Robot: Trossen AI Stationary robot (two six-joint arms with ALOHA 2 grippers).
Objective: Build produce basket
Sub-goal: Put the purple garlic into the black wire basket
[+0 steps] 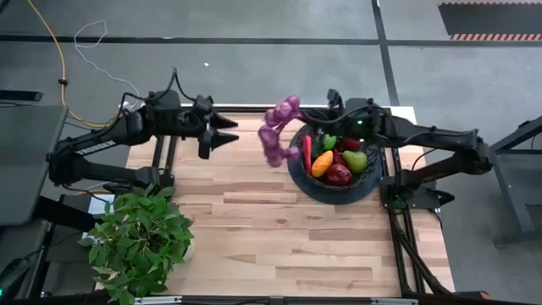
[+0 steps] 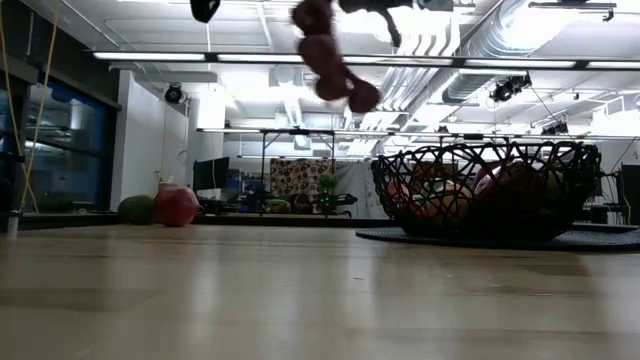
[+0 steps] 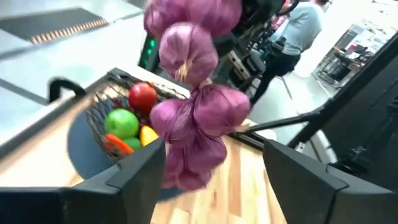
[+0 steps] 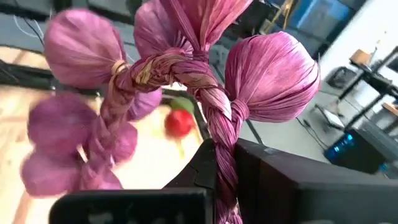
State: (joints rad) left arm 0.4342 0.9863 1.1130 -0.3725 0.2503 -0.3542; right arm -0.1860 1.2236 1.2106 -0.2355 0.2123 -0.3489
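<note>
The right gripper [image 1: 298,113], clamped on the plaited stalk of the purple braided string of bulbs [image 1: 278,131], dangles it above the bench's far edge, just outside the round black wire-mesh basket [image 1: 309,182]. The left gripper [image 1: 230,130] stands parted nearby. Swinging could catch the basket rim or drop the string outside.

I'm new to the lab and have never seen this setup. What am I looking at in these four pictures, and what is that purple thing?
Two robot arms work at a wooden table. One picture looks straight down, one sits level with the tabletop, and two come from cameras on the arms' wrists. The right gripper is shut on the braided stem of a purple bunch, holding it in the air beside the wire basket, which already holds fruit and vegetables. The left gripper is open and empty, off to the side. A leafy potted plant stands at the table's corner. A person stands in the background.
</note>
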